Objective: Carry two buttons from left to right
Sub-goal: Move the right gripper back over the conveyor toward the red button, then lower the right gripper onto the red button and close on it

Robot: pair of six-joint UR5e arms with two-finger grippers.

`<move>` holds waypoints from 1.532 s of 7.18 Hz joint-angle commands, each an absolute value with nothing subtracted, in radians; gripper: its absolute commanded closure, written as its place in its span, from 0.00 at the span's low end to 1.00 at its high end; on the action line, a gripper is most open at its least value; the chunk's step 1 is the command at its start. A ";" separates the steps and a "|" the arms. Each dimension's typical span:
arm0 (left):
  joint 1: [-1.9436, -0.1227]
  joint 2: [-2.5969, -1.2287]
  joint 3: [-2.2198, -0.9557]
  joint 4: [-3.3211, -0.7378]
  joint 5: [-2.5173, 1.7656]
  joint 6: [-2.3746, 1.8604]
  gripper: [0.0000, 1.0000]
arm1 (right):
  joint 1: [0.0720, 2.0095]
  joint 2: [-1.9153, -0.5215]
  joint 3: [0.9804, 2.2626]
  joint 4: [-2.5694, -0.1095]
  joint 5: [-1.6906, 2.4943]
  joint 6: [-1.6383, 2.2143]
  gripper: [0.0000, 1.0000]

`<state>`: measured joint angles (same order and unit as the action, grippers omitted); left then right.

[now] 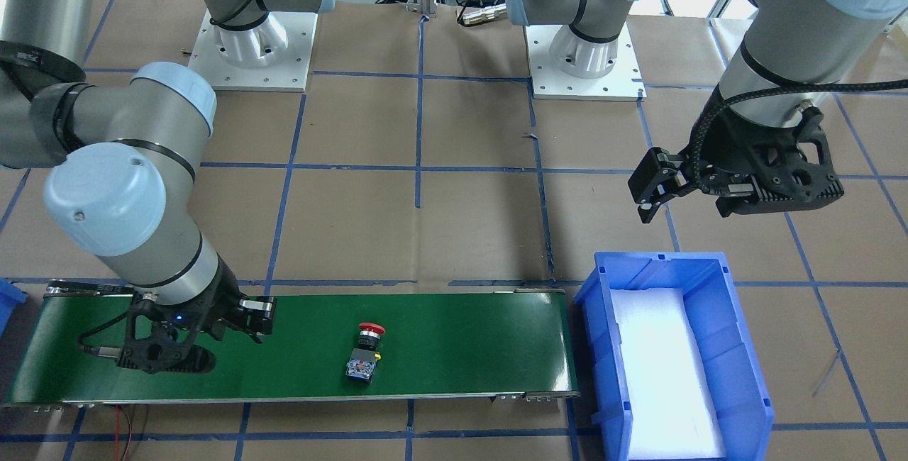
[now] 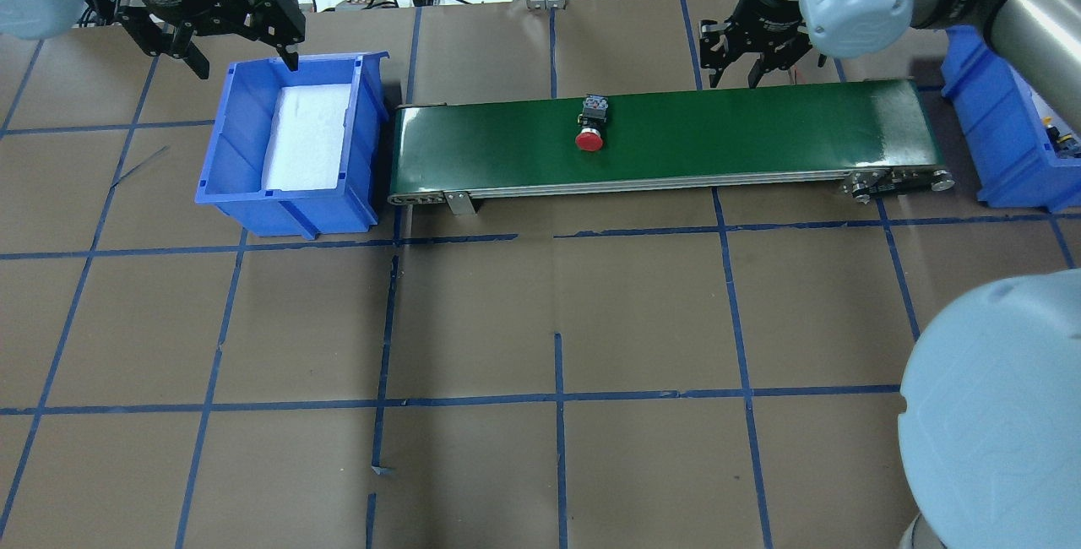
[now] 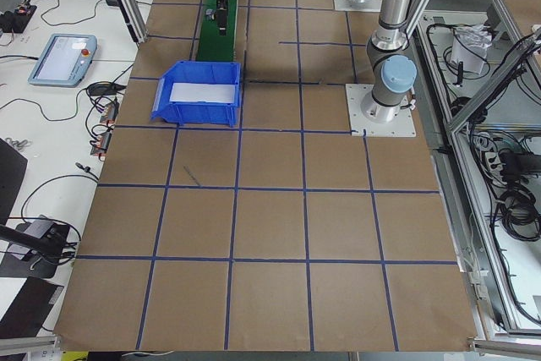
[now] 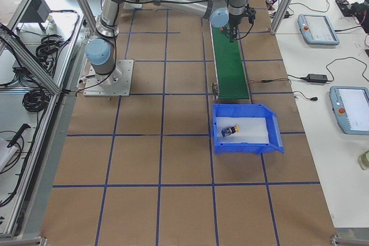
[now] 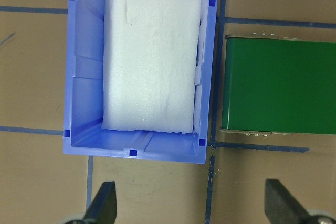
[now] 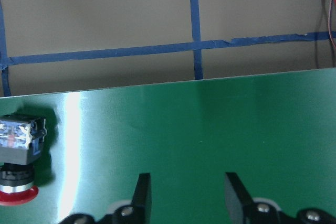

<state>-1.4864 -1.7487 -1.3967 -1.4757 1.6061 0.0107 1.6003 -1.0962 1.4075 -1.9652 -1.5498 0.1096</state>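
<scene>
Left fingers (image 5: pixel 105 205) apart, right fingers (image 6: pixel 142 195) apart, one red button (image 2: pixel 589 135) on belt (image 2: pixel 760 135), two bins (image 2: pixel 226 139) (image 2: pixel 988 118)

One belt (image 2: pixel 743 131). One button (image 2: pixel 589 132) on the belt. Two bins (image 2: pixel 221 139), one off each belt end. Two grippers: left gripper (image 5: pixel 191 203), right gripper (image 6: pixel 188 190).

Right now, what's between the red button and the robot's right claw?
Nothing but bare green belt lies between the red button and the open right gripper, as the overhead view shows.
</scene>
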 commanded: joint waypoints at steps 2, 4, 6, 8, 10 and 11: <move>-1.486 -1.750 -1.397 -1.476 1.606 0.011 0.00 | 1.666 -1.045 1.385 -1.985 -1.555 0.245 0.43; -1.485 -1.750 -1.397 -1.476 1.606 0.011 0.00 | 1.674 -1.019 1.362 -2.006 -1.552 0.268 0.34; -1.483 -1.752 -1.399 -1.476 1.608 0.012 0.00 | 1.675 -0.965 1.284 -2.003 -1.554 0.267 0.34; -1.464 -1.752 -1.404 -1.477 1.608 0.012 0.00 | 1.683 -0.959 1.278 -2.003 -1.552 0.268 0.34; -1.460 -1.740 -1.390 -1.467 1.589 0.026 0.00 | 1.687 -0.945 1.278 -2.005 -1.554 0.278 0.34; -1.460 -1.749 -1.400 -1.410 1.591 0.025 0.00 | 1.698 -0.936 1.278 -2.006 -1.555 0.282 0.34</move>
<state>-1.4614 -1.7436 -1.3978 -1.4559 1.5941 0.0219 1.6879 -0.9479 1.2786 -2.0051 -1.5538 0.2771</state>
